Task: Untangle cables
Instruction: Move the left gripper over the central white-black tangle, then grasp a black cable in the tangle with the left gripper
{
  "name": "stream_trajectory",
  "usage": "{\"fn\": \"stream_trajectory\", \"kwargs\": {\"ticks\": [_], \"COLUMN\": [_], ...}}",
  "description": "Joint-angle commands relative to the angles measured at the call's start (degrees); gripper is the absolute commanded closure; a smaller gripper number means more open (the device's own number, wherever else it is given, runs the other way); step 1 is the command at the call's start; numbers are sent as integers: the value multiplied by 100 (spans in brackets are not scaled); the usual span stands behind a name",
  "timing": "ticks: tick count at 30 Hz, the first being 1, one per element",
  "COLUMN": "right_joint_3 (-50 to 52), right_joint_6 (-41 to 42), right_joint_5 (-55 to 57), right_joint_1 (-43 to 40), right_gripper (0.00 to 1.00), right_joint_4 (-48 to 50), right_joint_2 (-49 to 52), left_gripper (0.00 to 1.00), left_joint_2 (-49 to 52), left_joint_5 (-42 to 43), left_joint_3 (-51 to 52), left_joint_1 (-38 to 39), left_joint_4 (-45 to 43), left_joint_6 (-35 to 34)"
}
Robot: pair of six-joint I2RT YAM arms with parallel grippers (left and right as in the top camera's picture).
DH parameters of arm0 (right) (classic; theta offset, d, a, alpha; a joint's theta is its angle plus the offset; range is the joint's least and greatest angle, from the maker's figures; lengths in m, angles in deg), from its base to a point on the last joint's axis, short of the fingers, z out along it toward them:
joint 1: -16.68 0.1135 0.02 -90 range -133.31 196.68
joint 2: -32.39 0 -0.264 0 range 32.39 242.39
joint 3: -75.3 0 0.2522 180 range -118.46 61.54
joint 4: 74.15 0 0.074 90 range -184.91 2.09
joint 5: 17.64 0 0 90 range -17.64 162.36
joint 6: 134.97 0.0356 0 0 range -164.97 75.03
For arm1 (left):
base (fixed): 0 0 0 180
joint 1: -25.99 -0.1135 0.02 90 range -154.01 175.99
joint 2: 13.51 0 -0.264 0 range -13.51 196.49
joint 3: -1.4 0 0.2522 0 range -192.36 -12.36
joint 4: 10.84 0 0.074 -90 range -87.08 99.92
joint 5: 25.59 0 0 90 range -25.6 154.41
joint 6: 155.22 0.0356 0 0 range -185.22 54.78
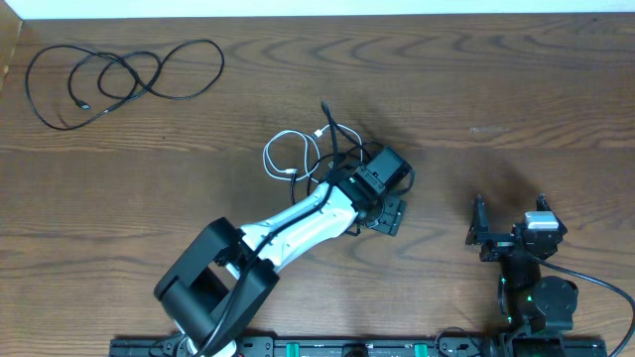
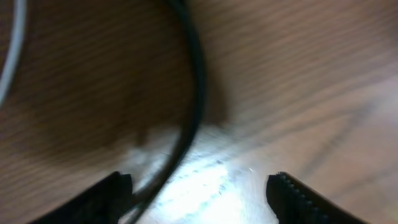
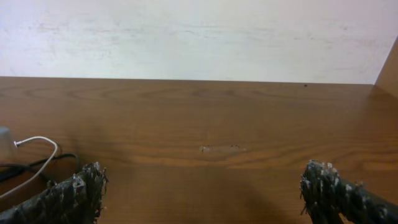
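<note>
Far off at the left back corner of the table [image 1: 516, 89], the first black cable [image 1: 119, 74] lies by itself in loose overlapping loops, well apart from both my arms. Nearer the middle, the white cable [image 1: 288, 159] makes a small round loop, and the second black cable [image 1: 332, 139] crosses its right side and runs down under my left wrist. My left gripper [image 2: 199, 190] points down at the wood there with its jaws spread. That black cable [image 2: 196, 93] curves down between them, close beside the finger [image 2: 106, 196] at the left of my wrist view. The picture is too blurred for me to tell whether it touches that finger, and a sliver of white cable [image 2: 12, 56] shows at the upper left edge. Over to the right, my right gripper [image 3: 205, 193] is held up near its base, jaws spread wide with only bare wood between them. It is well apart from the tangle, which I see at the left edge of that wrist view.
</note>
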Motion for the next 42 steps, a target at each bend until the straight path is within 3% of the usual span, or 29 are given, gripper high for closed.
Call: {"fn": "stream_trajectory", "kwargs": {"ticks": [1,4,9,16,20,24,28,29,30,32,33,36,42], "right_joint_3": [9,9,9,9,9,9,9,9,9,9,9,9,9], "right_joint_6": [81,81,81,81,81,81,81,81,79,81,81,79,81], "right_joint_5": [4,4,4,4,4,7,4,4,4,4,4,4,4], "right_joint_1": [68,68,68,68,68,68,68,68,68,68,68,68,68], "right_gripper": [1,1,1,1,1,1,1,1,1,1,1,1,1], "right_joint_4": [-26,-26,-26,-26,-26,-26,-26,-26,-26,-26,-26,-26,-26], "right_joint_2": [-17,-17,-17,-17,-17,-17,-17,-17,-17,-17,-17,-17,-17], "left_gripper": [33,40,66,73,87,92,92,85,66,44,39,32,37], "left_joint_2": [177,190,190,190,190,190,190,190,190,190,192,199,201], "left_joint_5": [-391,-391,-367,-369,-369,-367,-369,-369,-374,-376,-376,-374,-369], "left_joint_3": [-2,-2,-4,-4,-4,-4,-7,-7,-7,-4,-4,-4,-4], "left_joint_1": [-7,-9,-9,-9,-9,-9,-9,-9,-9,-9,-9,-9,-9], "left_joint_4": [-13,-15,-15,-11,31,31,26,26,26,24,20,7,7], "left_joint_6": [68,68,22,26,24,24,24,24,26,26,26,26,24]}}
